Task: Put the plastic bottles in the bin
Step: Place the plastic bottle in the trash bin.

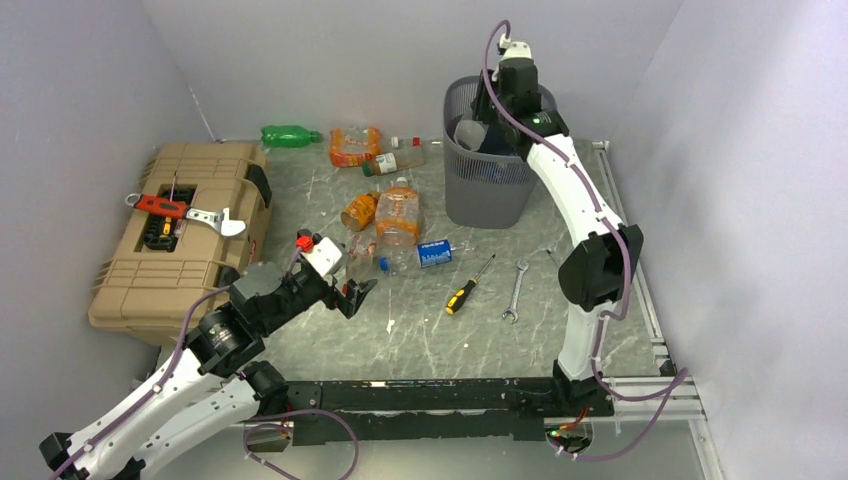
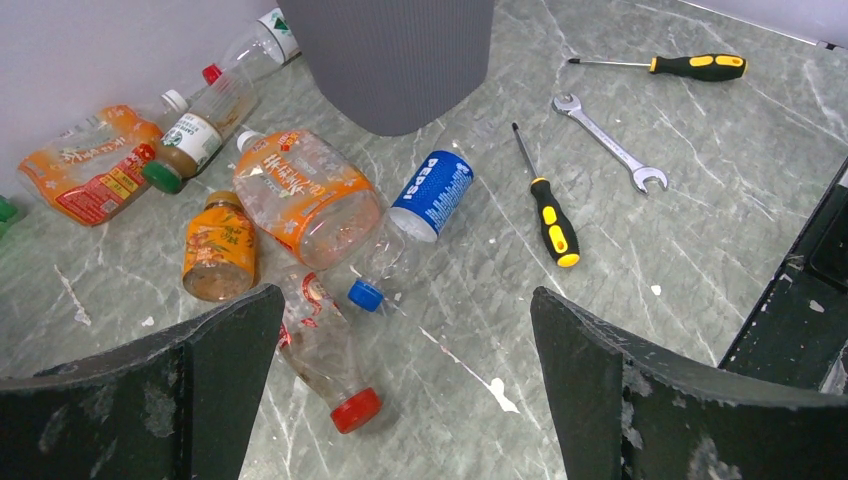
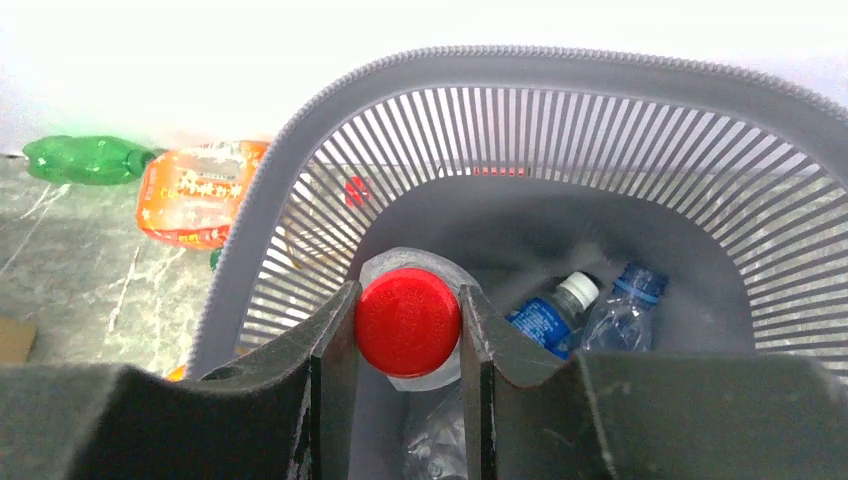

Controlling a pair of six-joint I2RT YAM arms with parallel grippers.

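Closed tight with the right end effector (image 3: 407,300) on the red cap of a clear plastic bottle (image 3: 408,335), held neck-up over the mouth of the grey slatted bin (image 3: 560,65) with its rounded rim. Deep below, on the bin floor, at least three more bottles (image 3: 550,315). Spread to the full on the left end effector (image 2: 405,300), gripping nothing, high over the marbled worktop (image 2: 700,230) above crumpled orange and clear bottles (image 2: 305,195) lying loose. Beside these, open stone with screwdrivers (image 2: 548,215) and a wrench (image 2: 610,145)

You have a dark grey slatted bin (image 3: 600,75), a red-capped clear bottle (image 3: 407,322), a green bottle (image 3: 85,160), a blue Pepsi-labelled bottle (image 2: 432,192), and a grey-green marble-veined table (image 2: 720,240).
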